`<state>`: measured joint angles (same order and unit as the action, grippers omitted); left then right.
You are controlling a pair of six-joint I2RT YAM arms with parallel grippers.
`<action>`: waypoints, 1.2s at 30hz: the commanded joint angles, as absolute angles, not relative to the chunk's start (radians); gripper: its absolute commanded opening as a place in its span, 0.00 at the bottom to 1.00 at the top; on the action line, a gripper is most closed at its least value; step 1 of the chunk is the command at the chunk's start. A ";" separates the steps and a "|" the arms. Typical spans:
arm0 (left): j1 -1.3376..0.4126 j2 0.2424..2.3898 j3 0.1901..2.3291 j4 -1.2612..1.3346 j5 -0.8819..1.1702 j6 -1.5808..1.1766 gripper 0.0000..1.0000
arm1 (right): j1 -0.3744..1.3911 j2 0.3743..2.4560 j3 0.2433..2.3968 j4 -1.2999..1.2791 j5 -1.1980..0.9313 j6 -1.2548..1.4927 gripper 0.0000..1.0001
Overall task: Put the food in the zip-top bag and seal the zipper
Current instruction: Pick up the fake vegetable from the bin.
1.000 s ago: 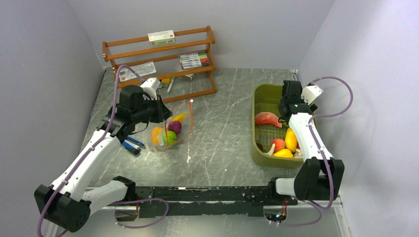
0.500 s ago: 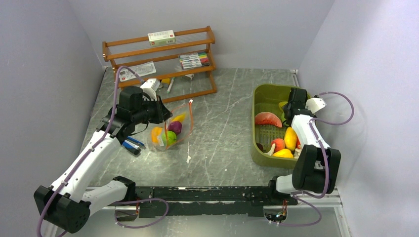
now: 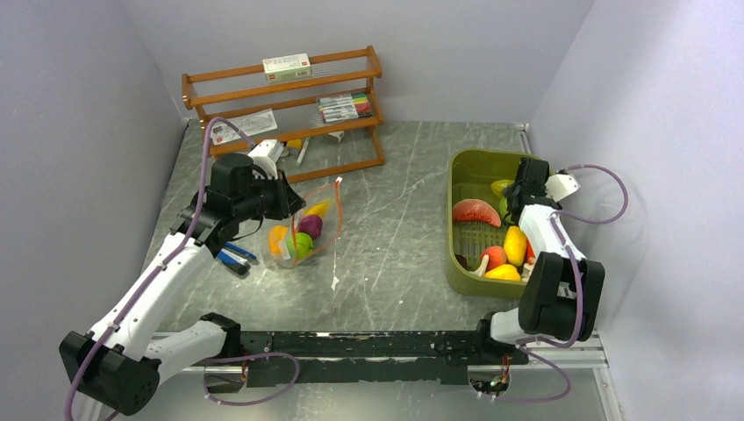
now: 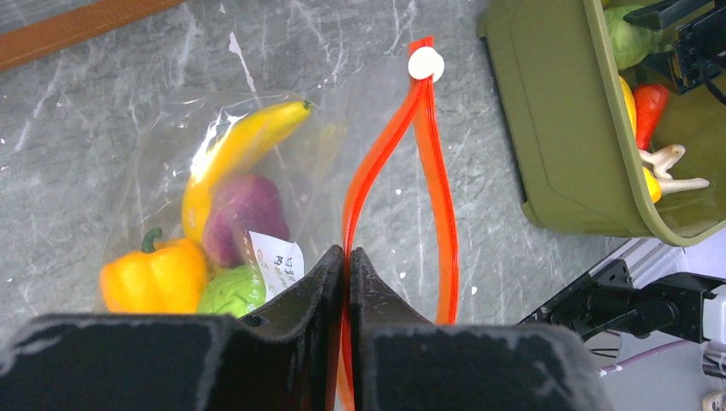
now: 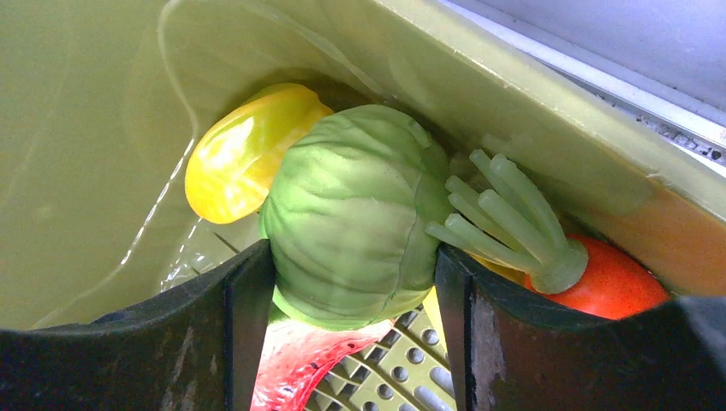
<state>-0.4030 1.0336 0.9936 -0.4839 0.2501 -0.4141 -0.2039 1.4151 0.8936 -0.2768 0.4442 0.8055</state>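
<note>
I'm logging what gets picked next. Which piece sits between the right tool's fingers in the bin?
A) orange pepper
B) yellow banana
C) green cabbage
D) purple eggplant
C: the right wrist view shows the green cabbage filling the gap between the fingers of the right tool, in the bin.

Clear crinkly plastic zip-top bag point(image 4: 336, 141), glossy food point(image 4: 242, 150) (plastic-looking), smooth olive bin point(image 4: 548, 128), marbled table point(image 4: 103, 60).

A robotics lab cell is indicated: a marbled surface point(image 3: 404, 237) is enclosed by plain lilac panels point(image 3: 79, 132), and a left arm point(image 3: 158, 285) and right arm point(image 3: 554, 241) are bolted to a black rail point(image 3: 377, 344).
</note>
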 commanded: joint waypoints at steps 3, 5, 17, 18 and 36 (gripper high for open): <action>-0.410 1.016 0.988 -0.485 0.234 -0.406 0.07 | -0.215 1.395 0.865 -0.241 0.433 0.792 0.57; -0.408 1.015 0.985 -0.481 0.233 -0.405 0.07 | -0.215 1.386 0.857 -0.232 0.433 0.786 0.52; -0.410 1.012 0.982 -0.484 0.231 -0.406 0.07 | -0.216 1.368 0.867 -0.256 0.439 0.770 0.48; -0.410 1.011 0.982 -0.483 0.233 -0.407 0.07 | -0.216 1.365 0.871 -0.261 0.439 0.767 0.48; -0.409 1.019 0.979 -0.470 0.242 -0.410 0.07 | -0.216 1.275 0.879 -0.321 0.402 0.728 0.48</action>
<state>-0.4030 1.0302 0.9855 -0.4839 0.2466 -0.4145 -0.2077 1.3106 0.8726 -0.3099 0.4057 0.7502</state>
